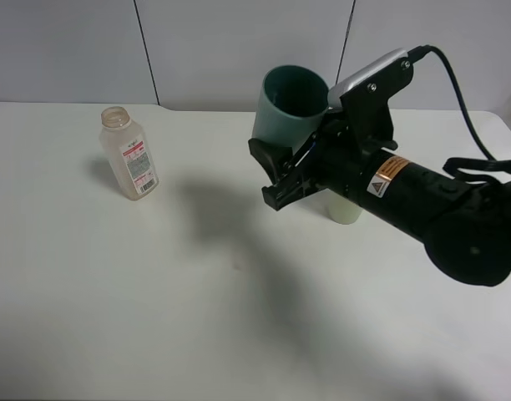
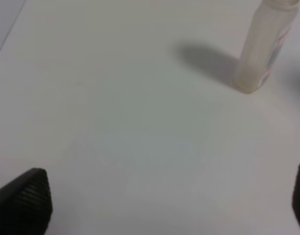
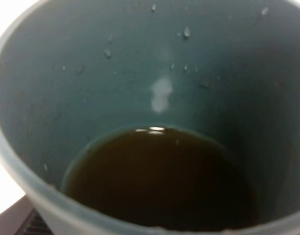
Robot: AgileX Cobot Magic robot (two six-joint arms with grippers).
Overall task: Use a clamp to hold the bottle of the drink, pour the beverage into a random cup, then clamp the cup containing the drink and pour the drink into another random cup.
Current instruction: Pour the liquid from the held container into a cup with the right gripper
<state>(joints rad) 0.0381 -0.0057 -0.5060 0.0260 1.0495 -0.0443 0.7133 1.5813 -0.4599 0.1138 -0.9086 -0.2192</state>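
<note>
Your right gripper (image 1: 282, 177) is clamped tight on the teal cup (image 1: 290, 102), which is up off the table (image 1: 197, 317) and tilted. That arm covers most of the pale yellow-green cup (image 1: 343, 210) — only its base peeks out. The bottle (image 1: 130, 154) stands well off to the left, neck open. Only the right wrist view shows the brown beverage (image 3: 160, 181) pooled inside the teal cup. The left wrist view shows your left gripper (image 2: 164, 205) spread wide above the table, bottle ahead of it.

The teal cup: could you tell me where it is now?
In the exterior high view, right of centre, the teal cup is raised in the right gripper, near the pale yellow-green cup.
</note>
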